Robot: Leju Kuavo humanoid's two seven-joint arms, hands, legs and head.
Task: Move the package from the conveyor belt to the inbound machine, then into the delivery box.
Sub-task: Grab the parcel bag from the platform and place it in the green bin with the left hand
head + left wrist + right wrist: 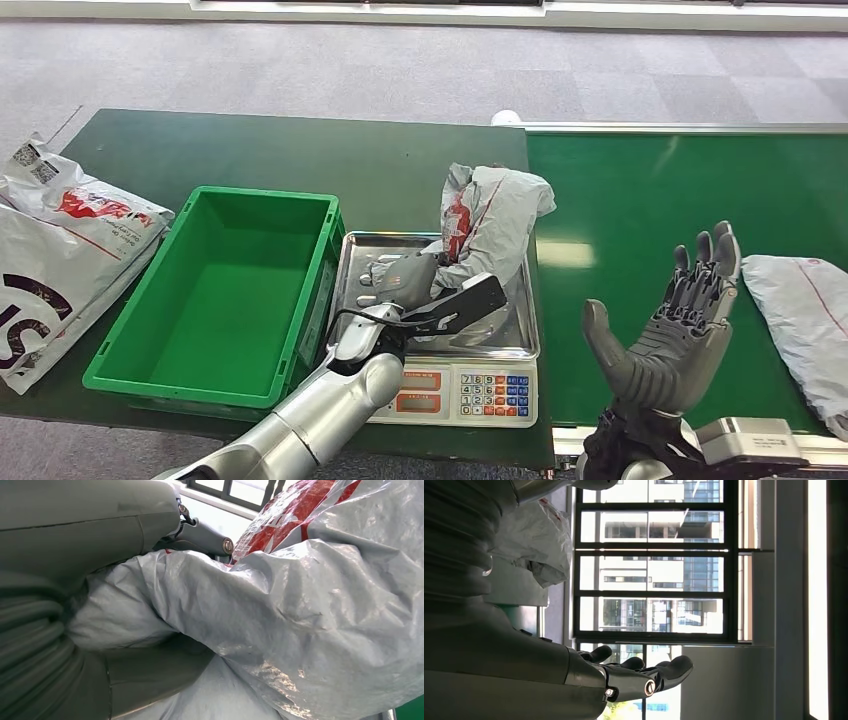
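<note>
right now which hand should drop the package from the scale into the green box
Left. The left hand already grips the package over the scale, beside the green box. The right hand is open over the conveyor belt.

Grey carpet tiles [400, 70] cover the floor beyond a dark green table [300, 150]. A tall dark-framed window [651, 570] (daylight outside) looks onto a multi-storey building [649, 615], beside a pale wall [729, 680].

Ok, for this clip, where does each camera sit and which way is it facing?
Head view: high on the body, looking forward and down at the scale, green bin and conveyor belt; both arms show.
Left wrist view: behind the left robot hand, pressed close to the grey package.
Right wrist view: behind the right robot hand, facing windows.
All three views catch that package.
</note>
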